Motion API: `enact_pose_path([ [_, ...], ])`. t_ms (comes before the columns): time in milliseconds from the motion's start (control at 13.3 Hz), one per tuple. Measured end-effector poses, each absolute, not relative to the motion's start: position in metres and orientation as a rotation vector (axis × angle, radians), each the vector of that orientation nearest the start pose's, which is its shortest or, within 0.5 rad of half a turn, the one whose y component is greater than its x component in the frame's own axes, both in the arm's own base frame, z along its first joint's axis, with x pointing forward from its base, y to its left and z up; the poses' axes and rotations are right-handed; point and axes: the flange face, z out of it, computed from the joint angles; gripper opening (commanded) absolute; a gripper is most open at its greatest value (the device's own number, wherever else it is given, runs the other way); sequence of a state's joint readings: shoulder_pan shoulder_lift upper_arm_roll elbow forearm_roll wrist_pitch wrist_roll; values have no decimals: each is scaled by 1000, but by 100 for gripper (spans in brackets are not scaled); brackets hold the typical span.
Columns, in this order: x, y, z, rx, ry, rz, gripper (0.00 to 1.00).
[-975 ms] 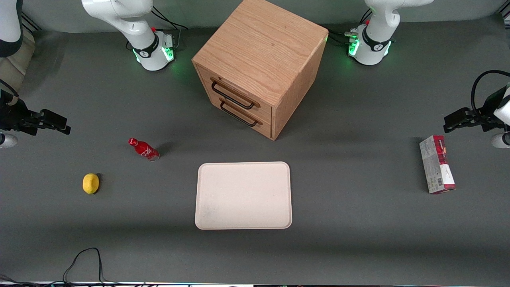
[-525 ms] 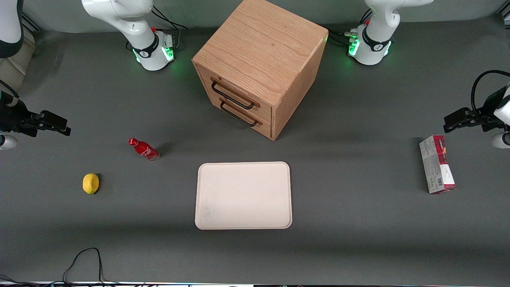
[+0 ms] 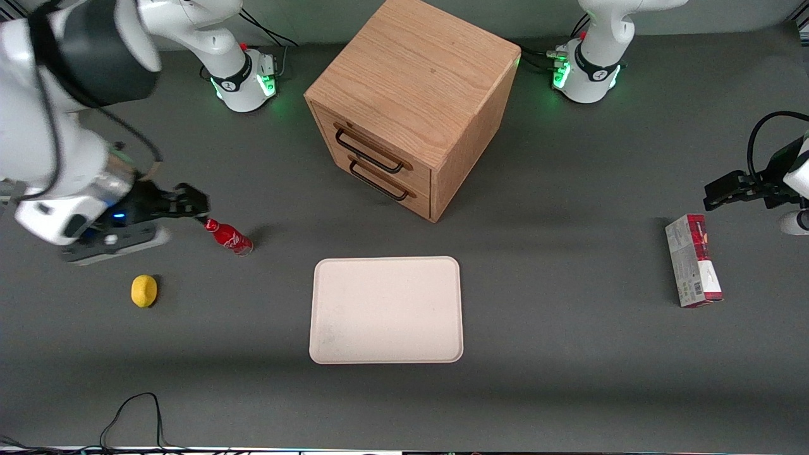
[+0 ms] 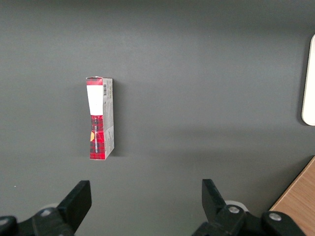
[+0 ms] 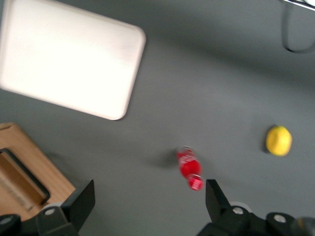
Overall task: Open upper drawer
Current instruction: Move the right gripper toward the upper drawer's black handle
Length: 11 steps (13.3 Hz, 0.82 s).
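Swung inward since a moment ago, the right arm's gripper [image 3: 189,203] now hovers high over the dark grey counter [image 3: 569,328], its black fingers [image 5: 78,204] spread wide and holding nothing. Well below the fingertips stands a small red bottle [image 3: 228,236]; a yellow lemon [image 3: 144,291] lies near. The light oak upper drawer [image 3: 370,146] with its black wire handle stays shut in the wooden cube cabinet [image 3: 417,82], well apart from the fingers. A cream rectangular tray [image 3: 386,309] sits near.

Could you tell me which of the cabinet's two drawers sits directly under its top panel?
The upper drawer, shut; the lower drawer sits beneath it. The gripper, open, is above the red bottle.
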<state>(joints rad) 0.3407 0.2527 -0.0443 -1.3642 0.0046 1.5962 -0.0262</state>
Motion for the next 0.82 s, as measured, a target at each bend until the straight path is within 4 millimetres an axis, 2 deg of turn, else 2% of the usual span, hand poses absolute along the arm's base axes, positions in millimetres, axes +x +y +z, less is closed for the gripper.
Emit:
enact_pose_path([
  [150, 585, 258, 564, -3062, -675, 37, 100],
  [300, 558, 321, 553, -3014, -832, 62, 100],
  [450, 533, 369, 542, -2982, -957, 87, 100],
  [600, 518, 395, 532, -2964, -1028, 109, 100],
  [825, 518, 395, 522, -2884, -1179, 156, 100],
])
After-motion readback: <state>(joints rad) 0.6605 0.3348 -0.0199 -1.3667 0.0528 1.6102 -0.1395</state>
